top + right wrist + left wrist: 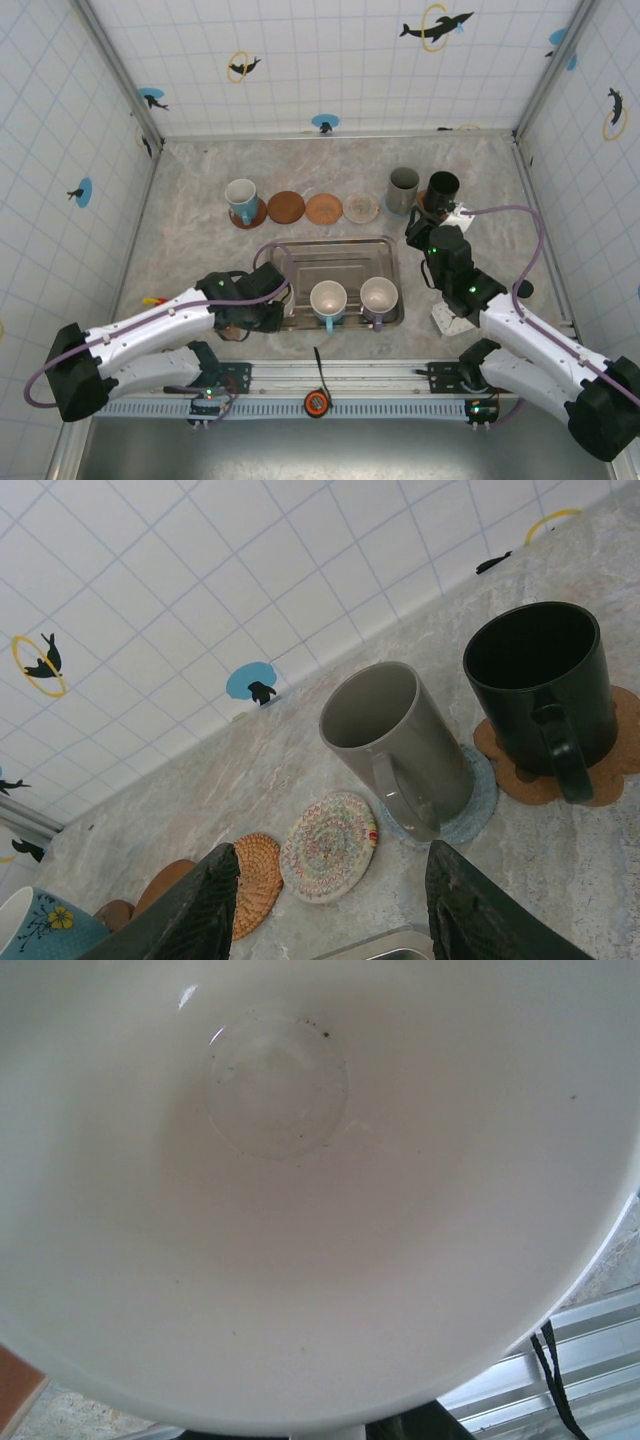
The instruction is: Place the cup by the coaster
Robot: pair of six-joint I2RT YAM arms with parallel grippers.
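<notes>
Now: left gripper (292,300) shut on the white cup (328,298) in the tray (340,260)

The left gripper reaches in from the tray's 9 o'clock side. Its jaws are closed on the cup's handle, as far as the close-up of the pale inside in the left wrist view lets one judge. The white cup stands at 9 o'clock of the lilac cup (379,296). Three bare coasters (323,209) lie in a row at the tray's 12 o'clock. The right gripper (333,848) hangs with fingers apart and nothing between them, at 6 o'clock of the grey cup (395,745) and black cup (540,690).
</notes>
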